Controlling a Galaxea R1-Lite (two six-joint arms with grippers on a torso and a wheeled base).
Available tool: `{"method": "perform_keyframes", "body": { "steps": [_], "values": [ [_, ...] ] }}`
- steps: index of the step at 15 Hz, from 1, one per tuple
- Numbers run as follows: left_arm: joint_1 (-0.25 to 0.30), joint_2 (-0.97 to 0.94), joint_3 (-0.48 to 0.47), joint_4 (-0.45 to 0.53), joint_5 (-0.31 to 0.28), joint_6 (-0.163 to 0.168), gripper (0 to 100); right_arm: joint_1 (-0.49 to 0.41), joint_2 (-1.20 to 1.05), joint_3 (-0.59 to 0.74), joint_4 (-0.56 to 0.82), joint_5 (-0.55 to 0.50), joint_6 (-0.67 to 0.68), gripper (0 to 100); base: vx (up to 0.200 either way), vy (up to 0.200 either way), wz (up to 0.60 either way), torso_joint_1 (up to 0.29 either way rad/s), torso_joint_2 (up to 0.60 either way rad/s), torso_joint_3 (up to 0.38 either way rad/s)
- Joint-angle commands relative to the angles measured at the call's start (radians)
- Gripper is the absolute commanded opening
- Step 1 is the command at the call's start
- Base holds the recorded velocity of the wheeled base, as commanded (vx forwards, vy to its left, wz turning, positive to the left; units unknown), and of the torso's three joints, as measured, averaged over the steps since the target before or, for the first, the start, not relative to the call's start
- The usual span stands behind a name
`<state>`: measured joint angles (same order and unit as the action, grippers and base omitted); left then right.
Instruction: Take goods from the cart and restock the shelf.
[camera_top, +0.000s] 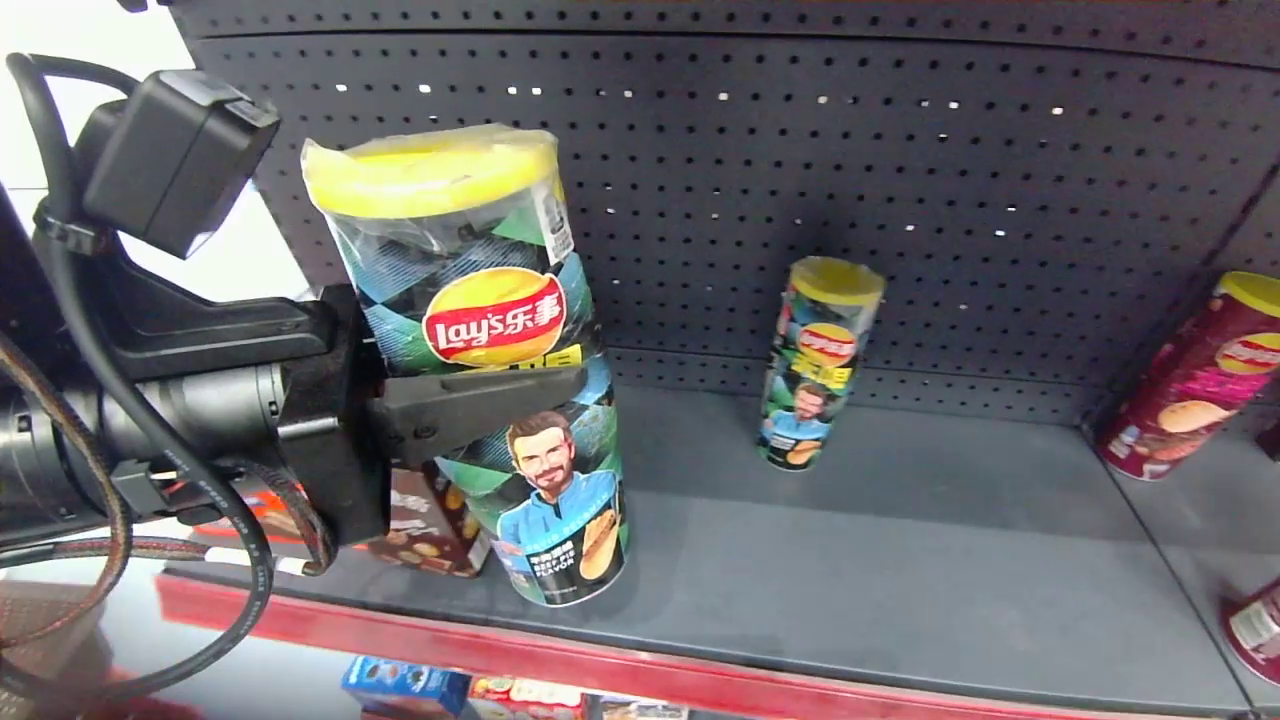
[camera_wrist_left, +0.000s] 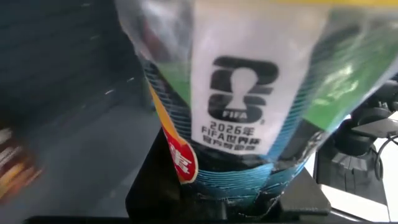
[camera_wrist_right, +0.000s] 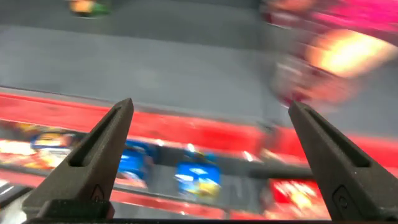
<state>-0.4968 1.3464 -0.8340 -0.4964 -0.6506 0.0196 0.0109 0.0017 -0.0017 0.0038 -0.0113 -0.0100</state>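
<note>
Chip can (camera_top: 480, 330) sits in my left gripper (camera_top: 500, 405), clamped at mid-height with one finger (camera_top: 470, 408) across the front label. The can is near-upright, yellow lid up, leaning slightly. Its base is at the near-left of the shelf (camera_top: 900, 560), close to the red front edge (camera_top: 480, 650); can't tell if it's touching down. A brown snack box (camera_top: 430, 535) is just left of the base. A matching can (camera_top: 818, 365) stands farther back, well apart. A magenta can (camera_top: 1190, 380) leans at far right. My right gripper (camera_wrist_right: 211, 155) is released, fingers wide, holding nothing, in front of the red edge.
</note>
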Motion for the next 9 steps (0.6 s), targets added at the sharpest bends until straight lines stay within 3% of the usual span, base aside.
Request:
{"method": "perform_keyframes", "body": {
  "steps": [1,9],
  "values": [
    [0.003,-0.003,0.003,-0.001,0.0,0.0,0,0.0,0.001,0.0,0.001,-0.001,0.001,100,0.0,0.0,0.0,0.0,0.0,0.0],
    [0.003,-0.004,0.007,-0.001,0.0,-0.001,0,0.0,0.001,0.0,0.001,0.001,0.001,100,0.0,0.0,0.0,0.0,0.0,0.0]
  ]
}}
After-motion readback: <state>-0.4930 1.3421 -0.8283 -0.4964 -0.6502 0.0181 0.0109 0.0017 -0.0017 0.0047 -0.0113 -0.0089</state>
